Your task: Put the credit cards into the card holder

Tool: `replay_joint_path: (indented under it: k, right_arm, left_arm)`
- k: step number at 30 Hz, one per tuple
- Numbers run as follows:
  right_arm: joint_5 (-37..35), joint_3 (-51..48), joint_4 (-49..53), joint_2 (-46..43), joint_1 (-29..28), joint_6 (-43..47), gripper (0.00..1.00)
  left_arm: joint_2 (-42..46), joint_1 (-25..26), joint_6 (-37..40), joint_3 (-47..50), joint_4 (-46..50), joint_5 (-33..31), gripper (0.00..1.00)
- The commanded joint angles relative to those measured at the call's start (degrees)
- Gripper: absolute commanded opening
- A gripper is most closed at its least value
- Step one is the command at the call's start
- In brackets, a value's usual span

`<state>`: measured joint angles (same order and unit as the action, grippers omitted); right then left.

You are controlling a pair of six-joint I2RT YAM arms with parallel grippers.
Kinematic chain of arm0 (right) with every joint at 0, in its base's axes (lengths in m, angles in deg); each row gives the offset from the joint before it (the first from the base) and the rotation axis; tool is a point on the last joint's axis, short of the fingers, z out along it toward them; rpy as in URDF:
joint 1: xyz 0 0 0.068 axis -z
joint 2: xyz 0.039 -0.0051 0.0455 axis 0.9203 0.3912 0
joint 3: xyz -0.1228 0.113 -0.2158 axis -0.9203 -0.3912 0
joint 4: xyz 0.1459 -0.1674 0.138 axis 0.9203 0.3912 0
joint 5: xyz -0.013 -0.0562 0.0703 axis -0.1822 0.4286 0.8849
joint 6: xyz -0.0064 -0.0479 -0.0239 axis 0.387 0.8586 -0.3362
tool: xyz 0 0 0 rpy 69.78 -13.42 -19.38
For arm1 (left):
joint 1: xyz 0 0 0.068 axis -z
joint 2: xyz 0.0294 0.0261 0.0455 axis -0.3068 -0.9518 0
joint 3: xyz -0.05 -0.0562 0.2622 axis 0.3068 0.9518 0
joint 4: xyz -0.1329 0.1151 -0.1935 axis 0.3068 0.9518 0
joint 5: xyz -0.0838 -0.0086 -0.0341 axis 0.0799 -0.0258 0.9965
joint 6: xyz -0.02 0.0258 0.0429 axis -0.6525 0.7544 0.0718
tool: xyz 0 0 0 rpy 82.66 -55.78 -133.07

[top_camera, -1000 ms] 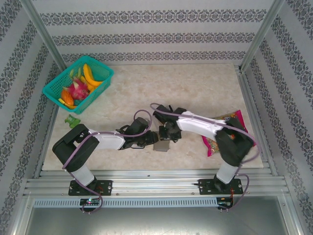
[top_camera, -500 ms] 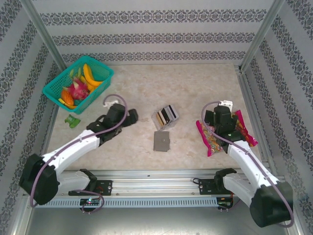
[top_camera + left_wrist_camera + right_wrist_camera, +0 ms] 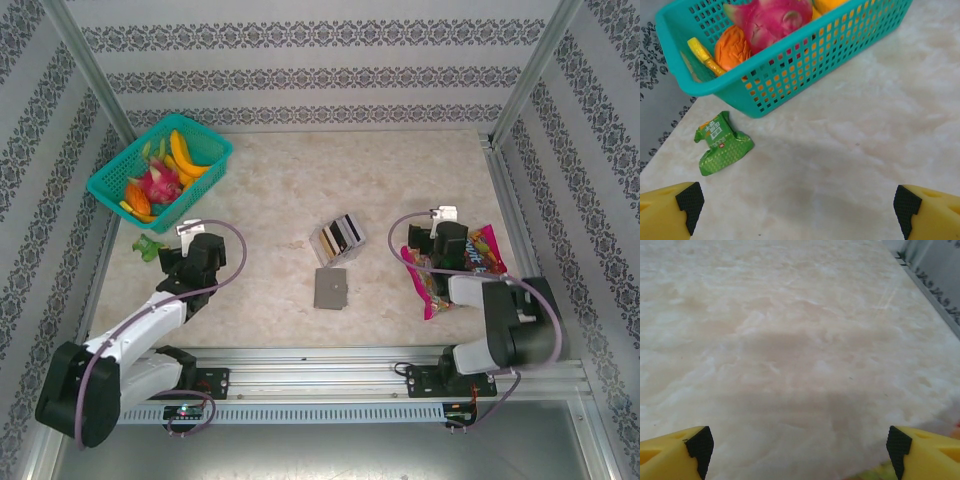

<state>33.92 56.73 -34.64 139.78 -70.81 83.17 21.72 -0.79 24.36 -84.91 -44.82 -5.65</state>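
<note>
the teal basket (image 3: 790,85) of fruit and a green packet (image 3: 720,145) are seen ahead of the left gripper (image 3: 797,202), whose jaws are spread wide over the table (image 3: 855,150), nothing held. well to its right, between both grippers, the credit cards (image 3: 338,236) stand in the clear card holder; a flat grey piece lies just nearer the bases. the right gripper (image 3: 797,442) is likewise spread and empty, the candy bag (image 3: 470,262) beside it.
</note>
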Motion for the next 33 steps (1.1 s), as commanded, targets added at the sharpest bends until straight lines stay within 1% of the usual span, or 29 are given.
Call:
replay_joint_path:
  k: [1,2,3,4,5,6,7,9,11,14,15,16,18,19,20,21,23,24,26,27,28,30,31,32,33]
  right_arm:
    - [4.3,-2.8,-15.0,2.2,0.5,1.2,0.91]
    - [5.1,-2.6,-11.9,0.6,0.4,1.6,0.91]
    - [5.5,-2.6,-12.1,0.6,0.2,2.0,0.92]
    - [4.4,-2.5,-13.4,1.6,0.0,1.9,0.93]
    - [1.4,-2.0,-12.3,2.1,0.0,0.6,0.97]
    - [-0.1,-0.3,-10.8,2.0,0.3,-0.4,0.98]
    - [-0.1,0.1,-9.1,1.4,0.8,-1.0,0.98]
    - [-0.9,-0.3,-10.5,1.5,0.8,-1.1,0.97]
    - [-1.6,-0.2,-9.8,1.3,0.6,-1.2,0.98]
    - [-1.5,-0.2,-10.0,1.4,0.7,-1.3,0.98]
    - [-1.6,-0.2,-9.8,1.4,0.7,-1.2,0.98]
    - [-1.5,-0.2,-9.9,1.4,0.7,-1.2,0.97]
    - [-1.5,-0.2,-9.9,1.4,0.6,-1.2,0.97]
    - [-1.5,-0.2,-9.9,1.4,0.7,-1.2,0.98]
    - [-1.5,-0.2,-10.0,1.4,0.6,-1.3,0.98]
    - [-1.4,-0.2,-9.9,1.4,0.7,-1.3,0.98]
    - [-1.5,-0.2,-10.0,1.5,0.7,-1.2,0.98]
    - [-1.4,-0.2,-9.9,1.4,0.7,-1.3,0.98]
    - [-1.4,-0.1,-9.9,1.5,0.7,-1.3,0.98]
    - [-1.4,-0.1,-9.8,1.5,0.7,-1.2,0.98]
    - [-1.3,0.0,-9.7,1.6,0.7,-1.3,0.98]
    - [-1.1,0.0,-9.5,1.5,0.8,-1.3,0.97]
    - [-1.0,0.0,-9.6,1.5,0.8,-1.4,0.98]
    - [-1.0,-0.1,-9.7,1.5,0.8,-1.3,0.98]
    - [-1.0,-0.1,-9.8,1.4,0.8,-1.3,0.98]
  left_arm:
    - [-3.8,-1.9,9.4,1.7,-15.6,3.2,1.0]
    - [-5.3,-2.0,10.7,3.0,-19.7,4.1,1.0]
    - [-6.6,-2.2,11.6,4.0,-23.2,5.1,1.0]
    - [-8.3,-2.6,12.5,4.9,-27.1,6.9,1.0]
    - [-9.9,-3.1,13.1,5.5,-30.3,8.3,1.0]
    - [-10.8,-3.4,13.6,5.1,-31.0,9.3,1.0]
    - [-12.4,-3.9,14.7,4.9,-33.3,11.3,1.0]
    - [-15.5,-4.8,16.2,4.7,-38.6,13.7,1.0]
    - [-18.9,-6.4,17.2,3.2,-40.9,16.7,1.0]
    - [-25.1,-9.6,15.1,1.8,-45.2,20.5,1.0]
    - [-25.1,-10.3,13.8,1.1,-43.6,20.1,1.0]
    - [-24.2,-11.8,12.9,0.8,-41.2,23.7,1.0]
    - [-26.0,-14.0,11.6,3.8,-47.7,27.7,1.0]
    - [-28.8,-14.7,11.0,5.3,-54.4,27.5,1.0]
    - [-28.8,-15.3,10.0,4.7,-53.2,27.2,1.0]
    - [-26.8,-15.8,9.0,2.2,-44.2,27.9,1.0]
    - [-28.6,-15.8,9.7,3.0,-49.5,27.4,1.0]
    - [-27.4,-15.8,9.2,2.2,-45.4,27.5,1.0]
    - [-28.1,-15.8,9.6,2.7,-48.1,27.3,1.0]
    - [-27.3,-15.8,9.3,2.2,-45.4,27.4,1.0]
    - [-28.0,-15.8,9.6,2.5,-47.2,27.4,1.0]
    - [-27.5,-15.7,9.4,2.2,-45.7,27.3,1.0]
    - [-27.9,-15.8,9.6,2.6,-47.3,27.3,1.0]
    - [-27.5,-15.8,9.4,2.2,-45.9,27.5,1.0]
    - [-27.7,-15.8,9.6,2.3,-46.6,27.6,1.0]
